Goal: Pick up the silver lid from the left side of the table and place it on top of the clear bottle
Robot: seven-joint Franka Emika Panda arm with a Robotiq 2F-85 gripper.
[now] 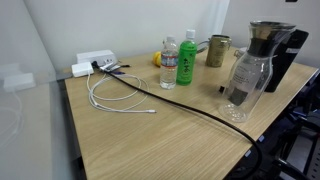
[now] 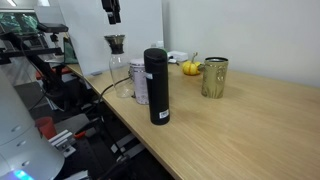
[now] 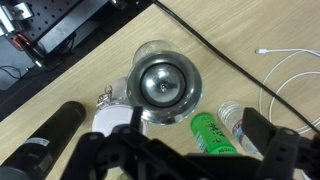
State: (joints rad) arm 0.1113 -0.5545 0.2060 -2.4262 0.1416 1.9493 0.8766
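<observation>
The clear bottle (image 1: 169, 62) stands upright mid-table next to a taller green bottle (image 1: 187, 58); it also shows in an exterior view (image 2: 138, 82) and from above in the wrist view (image 3: 234, 120). My gripper (image 2: 112, 10) hangs high above the table, over the bottles and the glass carafe (image 3: 160, 82). In the wrist view its dark fingers (image 3: 175, 158) are wide apart with nothing between them. I can pick out the silver lid in the wrist view. A small silvery thing (image 3: 104, 98) lies by the carafe's base.
A glass carafe (image 1: 250, 75) and a black flask (image 2: 156, 85) stand near the table edge. A metal mug (image 1: 217, 50) and yellow fruit (image 2: 189, 68) sit at the back. A white cable (image 1: 120, 100), a white adapter (image 1: 92, 62) and a black cable (image 1: 190, 108) lie on the table.
</observation>
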